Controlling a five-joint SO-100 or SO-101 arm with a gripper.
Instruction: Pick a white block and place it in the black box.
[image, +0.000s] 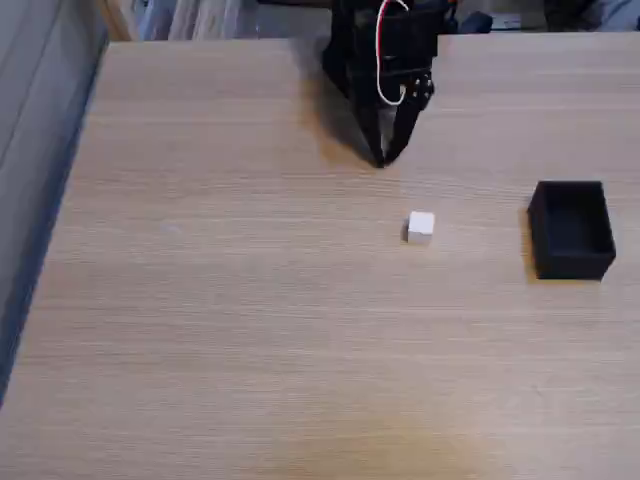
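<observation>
1. Gripper (381, 160): black, two-finger, hanging tip-down from the black arm at the far edge of the wooden table (250, 330). The fingers meet at a point at the tips; jaws drawn together, nothing between them.
2. A white-and-red cable (381, 60) loops down the arm's front, above the gripper.
3. White block (421, 226): small cube resting on the table, nearer the camera than the gripper tip and slightly to its right in the fixed view. Apart from the gripper, not touching it.
4. Black box (572, 229): open-topped, matte, well to the right of the gripper and of the block, near the table's right side. Interior dark; contents cannot be made out.
5. Block and box sit apart, bare wood between them.
</observation>
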